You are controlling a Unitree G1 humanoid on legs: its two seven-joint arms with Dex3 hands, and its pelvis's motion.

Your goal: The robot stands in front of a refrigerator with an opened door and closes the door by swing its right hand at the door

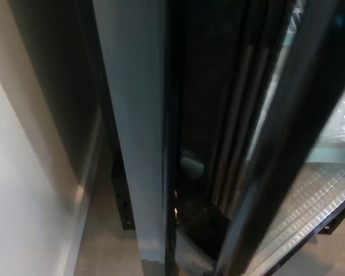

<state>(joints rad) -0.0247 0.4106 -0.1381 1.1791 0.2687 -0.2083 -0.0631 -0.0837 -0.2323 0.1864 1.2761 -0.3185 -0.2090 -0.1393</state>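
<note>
The refrigerator fills most of the head view, seen close up and blurred. Its pale grey side panel (132,115) runs upright through the middle. To the right of it lies a dark gap (207,115), then the black frame of the door (276,144) slanting from upper right to lower middle. The door stands at an angle to the cabinet. Beyond the frame, a metal wire shelf (316,201) and a white bag (342,121) show. Neither of my hands nor any part of an arm is visible.
A white wall (23,172) with a baseboard (83,190) closes off the left side. A strip of grey floor (103,241) runs between the wall and the refrigerator's black base (122,201).
</note>
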